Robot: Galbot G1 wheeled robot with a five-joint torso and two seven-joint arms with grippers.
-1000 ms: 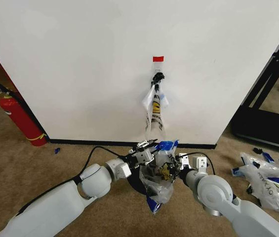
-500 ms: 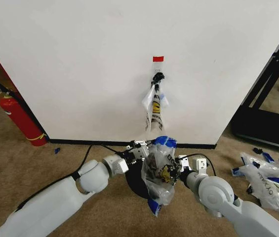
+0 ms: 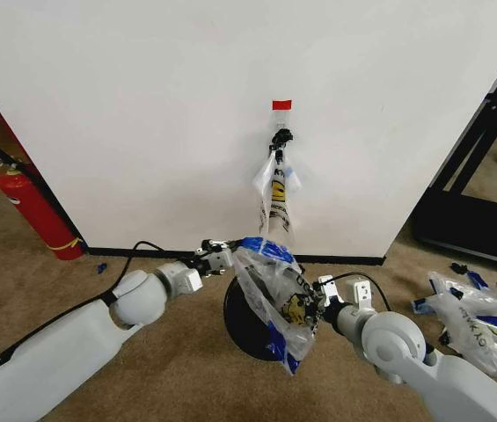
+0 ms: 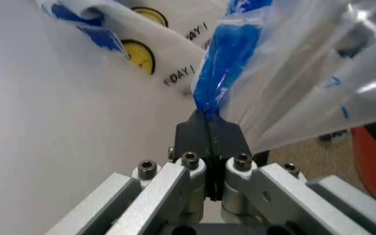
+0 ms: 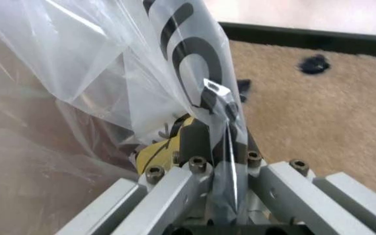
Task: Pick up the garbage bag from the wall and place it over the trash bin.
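Here, in the lower middle of the head view, the garbage bag (image 3: 274, 299) is stretched between both grippers above the trash bin (image 3: 246, 330). The left gripper (image 3: 227, 257) is clamped on its blue-taped rim, the right gripper (image 3: 317, 303) pinching the opposite side. Another bag (image 3: 276, 189) hangs on the wall (image 3: 142, 114) at centre.

The garbage bag (image 3: 274, 299) is held stretched between the left gripper (image 3: 227, 256) and the right gripper (image 3: 317, 303), above the trash bin (image 3: 246, 327). The bin is placed on the carpet (image 3: 142, 369) before the wall (image 3: 186, 105). A second bag (image 3: 276, 192) is hung on the hook (image 3: 281, 136) behind. A fire extinguisher (image 3: 30, 204) is located far left; loose bags (image 3: 477, 318) are located far right.
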